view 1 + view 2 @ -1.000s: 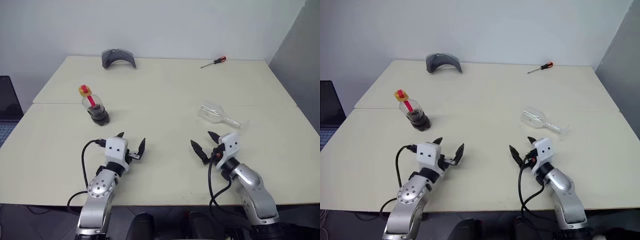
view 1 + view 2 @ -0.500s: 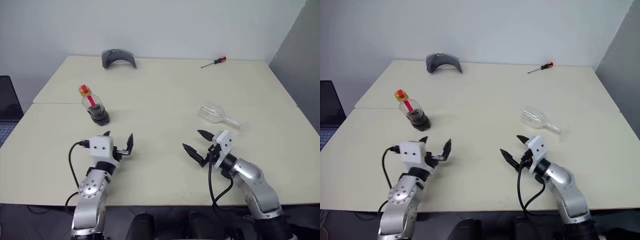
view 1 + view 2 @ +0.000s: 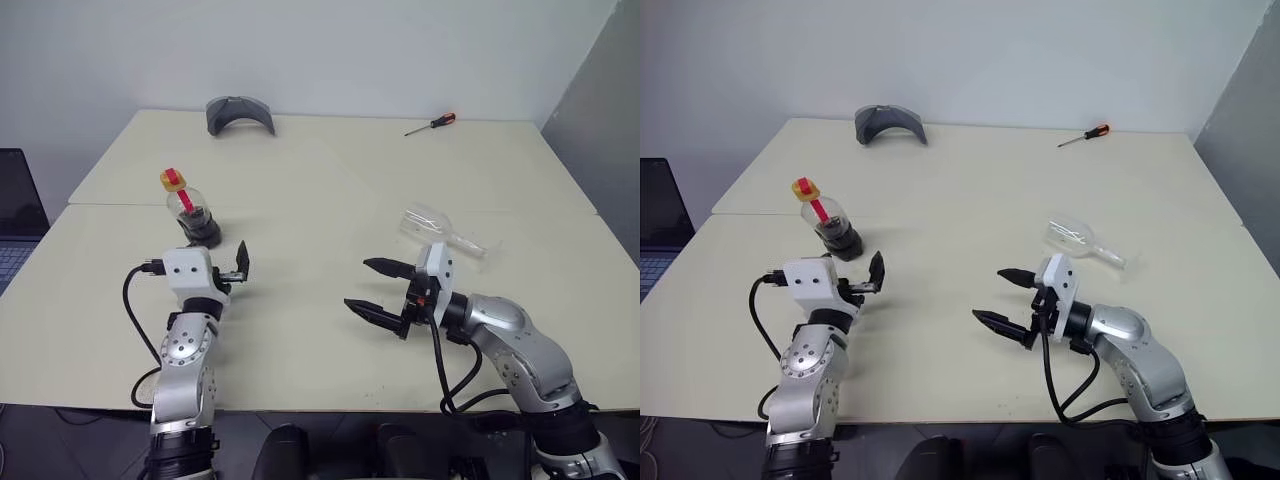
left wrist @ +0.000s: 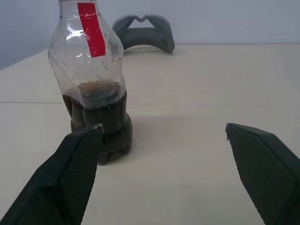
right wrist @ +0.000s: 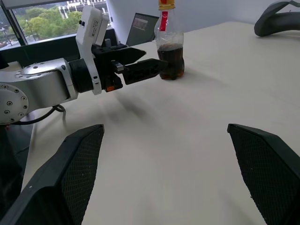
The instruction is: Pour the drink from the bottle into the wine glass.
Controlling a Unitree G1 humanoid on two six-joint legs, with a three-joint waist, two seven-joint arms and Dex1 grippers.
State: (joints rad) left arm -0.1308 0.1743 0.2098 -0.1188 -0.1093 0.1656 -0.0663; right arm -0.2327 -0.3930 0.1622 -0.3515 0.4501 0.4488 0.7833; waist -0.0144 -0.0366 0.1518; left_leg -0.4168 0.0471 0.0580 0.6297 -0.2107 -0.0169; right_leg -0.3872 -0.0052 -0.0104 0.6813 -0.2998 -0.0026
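The bottle stands upright on the left part of the table, with a red label, a yellow top and the dark drink in its lower third. My left gripper is open and level just short of it. In the left wrist view the bottle stands beyond the left finger. The wine glass lies on its side on the right part of the table. My right gripper is open, hangs over the table nearer me than the glass, and points left toward the left arm.
A grey curved object lies at the table's far edge, with a red-handled screwdriver at the far right. A laptop sits off the table's left side. A seam runs across the tabletop.
My left gripper has moved left and forward, up to the bottle. My right gripper has risen and swung round to point left. The bottle and the glass have not moved.
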